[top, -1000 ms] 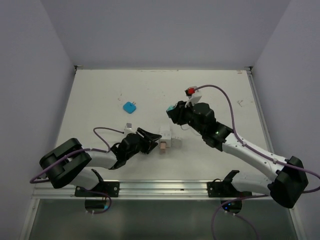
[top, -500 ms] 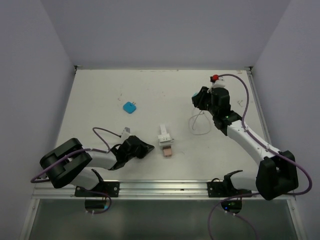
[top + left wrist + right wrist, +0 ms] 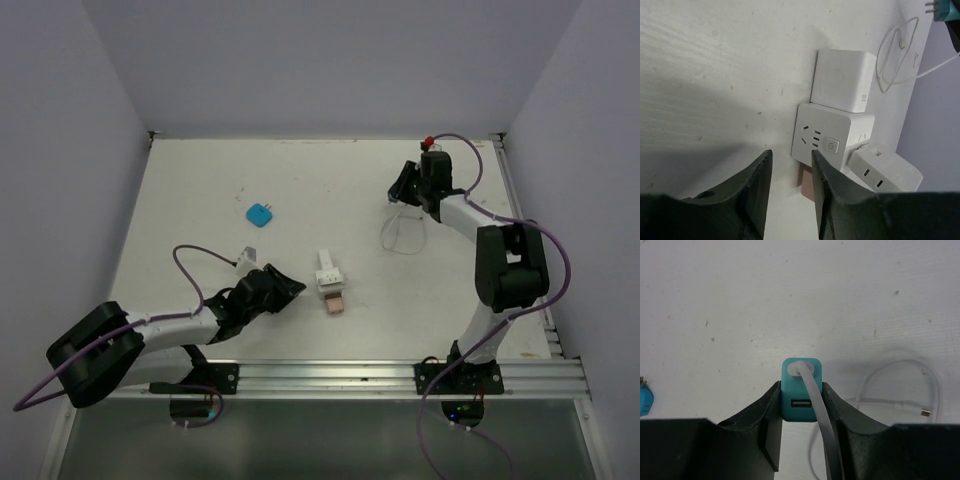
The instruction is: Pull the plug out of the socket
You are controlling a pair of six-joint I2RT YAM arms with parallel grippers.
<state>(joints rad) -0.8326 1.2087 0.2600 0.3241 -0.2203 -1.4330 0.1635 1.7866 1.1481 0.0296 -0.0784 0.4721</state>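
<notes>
While right claw grips plug, socket sits beyond left claw.

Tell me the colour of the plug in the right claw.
Teal. The plug shows best in the right wrist view.

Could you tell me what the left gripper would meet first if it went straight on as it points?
Probably the socket, which lies just ahead of the open left gripper. Nothing shows between them, though the depth is hard to judge.
</notes>
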